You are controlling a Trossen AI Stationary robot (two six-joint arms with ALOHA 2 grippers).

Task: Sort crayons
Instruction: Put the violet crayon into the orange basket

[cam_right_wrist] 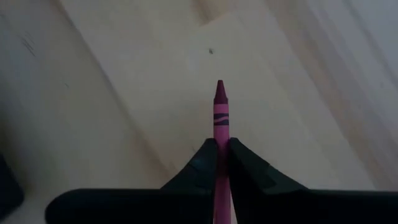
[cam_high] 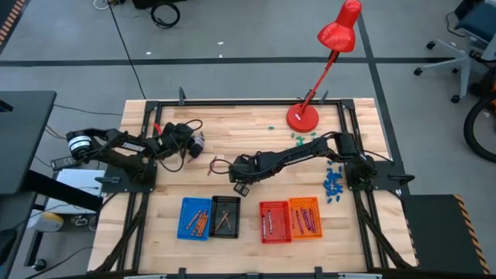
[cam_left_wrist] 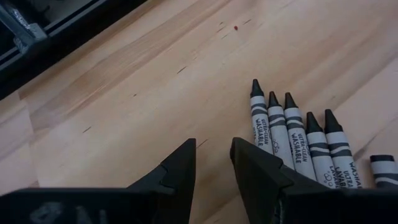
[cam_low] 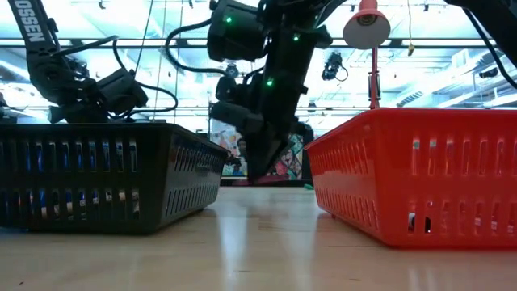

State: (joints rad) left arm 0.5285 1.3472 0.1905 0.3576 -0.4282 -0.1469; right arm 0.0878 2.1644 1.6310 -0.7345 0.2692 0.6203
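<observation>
A magenta crayon [cam_right_wrist: 221, 102] sticks out point-first from my right gripper [cam_right_wrist: 222, 144], which is shut on it. This gripper [cam_high: 239, 186] hangs over the table's middle, just beyond the black basket [cam_high: 225, 215] and the red basket [cam_high: 274, 221]. In the low view my right gripper [cam_low: 262, 162] shows between those two baskets. My left gripper [cam_left_wrist: 212, 168] stands open near the table's left side, low over bare wood. Several dark-tipped crayons [cam_left_wrist: 292, 140] with grey-white wrappers lie side by side on the table beside one of its fingers. My right gripper pinches the magenta crayon's shaft [cam_right_wrist: 221, 134] between its two fingers, which lie across the crayon. The pointed end [cam_right_wrist: 219, 87] juts out past the fingertips. The fingers come steeply from above, slanting down toward the wood. The crayon's back end is out of view.
A blue basket [cam_high: 195, 218] and an orange basket [cam_high: 305, 217] flank the black and red ones near the front edge; all hold crayons. Small blue chunks [cam_high: 333, 182] lie at the right. Tiny green bits [cam_high: 298, 136] lie by the red lamp's base [cam_high: 302, 118].
</observation>
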